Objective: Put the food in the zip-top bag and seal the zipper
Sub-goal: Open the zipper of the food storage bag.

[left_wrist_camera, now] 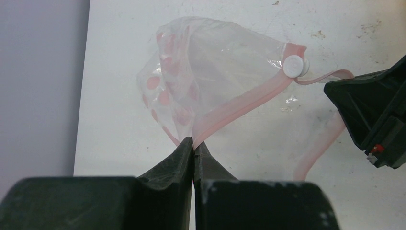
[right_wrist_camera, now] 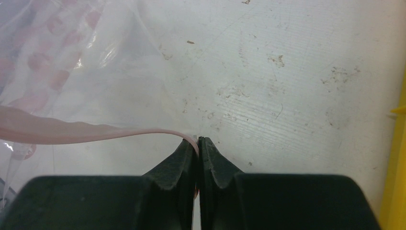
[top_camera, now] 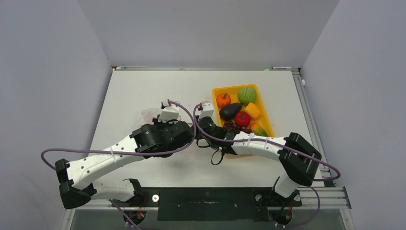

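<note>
The clear zip-top bag [left_wrist_camera: 215, 67] with pinkish-red dots is held up above the white table, its mouth held apart and empty. My left gripper [left_wrist_camera: 193, 142] is shut on the pinkish-red zipper [left_wrist_camera: 249, 98] of one lip, near the white slider [left_wrist_camera: 294, 65]. My right gripper [right_wrist_camera: 197, 140] is shut on the other lip's strip [right_wrist_camera: 72, 130]. In the top view the arms hide most of the bag [top_camera: 149, 115]. The food sits in the yellow tray: orange pumpkin [top_camera: 223, 99], purple eggplant [top_camera: 230, 111], dark red grapes [top_camera: 231, 125], a green piece [top_camera: 247, 95] and a red piece [top_camera: 242, 119].
The yellow tray [top_camera: 234, 88] stands at the right of the table, just right of my right wrist; its edge shows in the right wrist view [right_wrist_camera: 400, 158]. The right gripper's black body [left_wrist_camera: 378, 120] fills the right side of the left wrist view. Walls enclose the table.
</note>
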`<act>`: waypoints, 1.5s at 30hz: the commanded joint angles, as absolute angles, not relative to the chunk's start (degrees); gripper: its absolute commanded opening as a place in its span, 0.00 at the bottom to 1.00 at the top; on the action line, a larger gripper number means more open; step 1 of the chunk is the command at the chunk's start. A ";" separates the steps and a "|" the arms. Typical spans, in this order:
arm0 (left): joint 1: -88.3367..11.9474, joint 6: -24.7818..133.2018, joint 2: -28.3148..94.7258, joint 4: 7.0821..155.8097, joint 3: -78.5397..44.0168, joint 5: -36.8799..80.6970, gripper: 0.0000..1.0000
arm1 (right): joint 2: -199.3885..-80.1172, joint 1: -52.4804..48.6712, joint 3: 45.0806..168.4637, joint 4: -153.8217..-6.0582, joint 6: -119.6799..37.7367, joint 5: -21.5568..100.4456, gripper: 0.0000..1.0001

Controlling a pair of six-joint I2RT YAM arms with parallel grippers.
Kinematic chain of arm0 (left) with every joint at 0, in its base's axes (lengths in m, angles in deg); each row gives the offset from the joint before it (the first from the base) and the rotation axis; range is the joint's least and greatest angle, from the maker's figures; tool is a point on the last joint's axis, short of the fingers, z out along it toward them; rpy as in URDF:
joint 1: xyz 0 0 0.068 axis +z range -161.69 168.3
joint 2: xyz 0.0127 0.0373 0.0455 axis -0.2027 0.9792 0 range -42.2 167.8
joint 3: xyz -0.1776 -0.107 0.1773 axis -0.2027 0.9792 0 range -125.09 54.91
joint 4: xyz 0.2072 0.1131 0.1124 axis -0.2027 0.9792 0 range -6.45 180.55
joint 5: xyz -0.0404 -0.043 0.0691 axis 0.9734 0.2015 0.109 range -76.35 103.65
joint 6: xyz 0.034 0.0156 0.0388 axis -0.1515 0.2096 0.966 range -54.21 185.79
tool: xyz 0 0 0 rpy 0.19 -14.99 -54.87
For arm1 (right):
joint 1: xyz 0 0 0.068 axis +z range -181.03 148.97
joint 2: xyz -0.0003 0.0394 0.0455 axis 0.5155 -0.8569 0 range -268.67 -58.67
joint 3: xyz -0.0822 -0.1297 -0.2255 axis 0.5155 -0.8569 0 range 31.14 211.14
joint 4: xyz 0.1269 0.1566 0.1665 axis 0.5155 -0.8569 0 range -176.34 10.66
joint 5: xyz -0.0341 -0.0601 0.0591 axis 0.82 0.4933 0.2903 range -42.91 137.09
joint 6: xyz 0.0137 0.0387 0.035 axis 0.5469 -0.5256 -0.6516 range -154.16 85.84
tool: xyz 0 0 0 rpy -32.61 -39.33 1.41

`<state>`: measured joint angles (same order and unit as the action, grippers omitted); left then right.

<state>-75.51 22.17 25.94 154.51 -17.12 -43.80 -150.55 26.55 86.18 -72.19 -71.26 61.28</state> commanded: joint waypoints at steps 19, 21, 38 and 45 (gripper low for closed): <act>-60.34 41.11 25.58 129.87 -13.04 -15.57 0.00 | -152.81 17.09 93.17 -81.05 -60.65 52.52 0.20; -59.18 41.79 26.19 129.55 -13.87 -13.65 0.00 | -153.25 16.67 94.48 -81.84 -60.19 52.22 0.21; -47.21 43.19 24.13 120.79 -6.61 -1.12 0.00 | -148.46 16.28 97.41 -84.05 -60.92 47.61 0.43; -45.30 43.33 23.45 120.41 -6.32 0.31 0.00 | -142.74 16.26 95.98 -85.44 -60.89 47.54 0.56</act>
<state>-46.66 42.65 25.44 123.56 -6.35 -1.53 -148.43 16.56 95.54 -85.76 -60.57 47.86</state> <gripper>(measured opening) 0.003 0.536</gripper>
